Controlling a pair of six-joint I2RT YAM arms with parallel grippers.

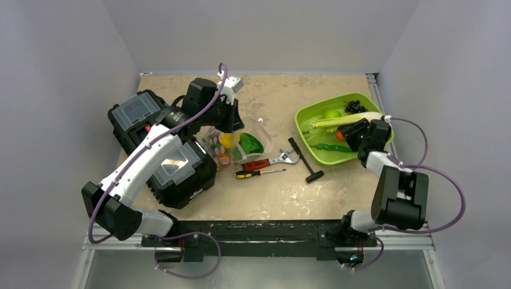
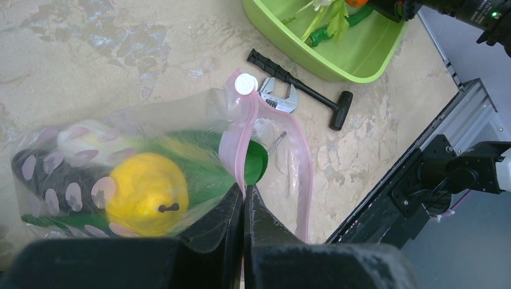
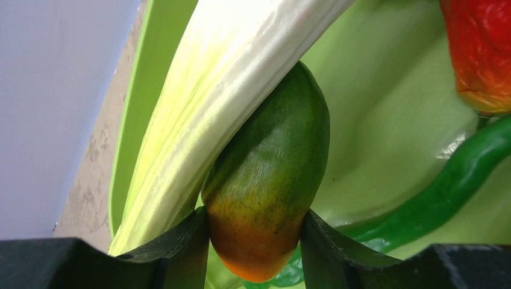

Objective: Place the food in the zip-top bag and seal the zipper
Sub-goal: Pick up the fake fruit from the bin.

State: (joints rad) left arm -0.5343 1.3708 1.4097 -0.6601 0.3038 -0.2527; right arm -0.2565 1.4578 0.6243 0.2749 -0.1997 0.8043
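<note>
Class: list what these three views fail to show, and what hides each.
- Near edge of the zip-top bag: left wrist view, behind the left gripper.
- Red-orange piece: right wrist view, cut by the top-right edge.
- Whether the right gripper presses the green-orange fruit: right wrist view, contact shadowed.
- Number of grapes: top view, too small.

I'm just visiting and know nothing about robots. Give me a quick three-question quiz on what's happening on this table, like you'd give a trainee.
1. True or false: the bag is empty.
2. What sits between the right arm's fingers? A) a spoon B) a green-orange fruit C) a sponge
3. Fill in: the left arm's fingers are pinched shut on the bag's pink ____.
Key: 1 false, a yellow fruit lies inside; 2 B; 3 zipper.
</note>
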